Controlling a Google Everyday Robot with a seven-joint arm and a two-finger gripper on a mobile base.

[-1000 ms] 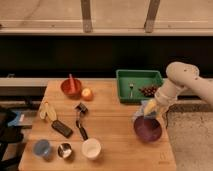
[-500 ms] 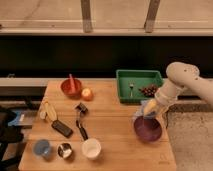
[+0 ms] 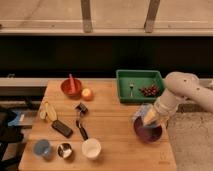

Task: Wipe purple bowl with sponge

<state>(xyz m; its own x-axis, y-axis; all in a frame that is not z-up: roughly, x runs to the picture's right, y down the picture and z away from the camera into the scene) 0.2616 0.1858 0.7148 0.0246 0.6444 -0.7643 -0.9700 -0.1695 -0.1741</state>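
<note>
The purple bowl (image 3: 148, 132) sits near the right edge of the wooden table (image 3: 107, 145). My gripper (image 3: 150, 119) is directly over the bowl's far rim, on the end of the white arm (image 3: 182, 92) that comes in from the right. A yellowish sponge (image 3: 149, 117) shows at the gripper, held above the bowl.
A green tray (image 3: 140, 85) with a fork and dark grapes stands behind the bowl. A red bowl (image 3: 71, 87), an orange fruit (image 3: 87, 94), a banana (image 3: 47, 111), a black remote (image 3: 62, 128), a brush (image 3: 81, 121), a white cup (image 3: 91, 148), a metal cup (image 3: 64, 149) and a blue cup (image 3: 42, 148) lie to the left.
</note>
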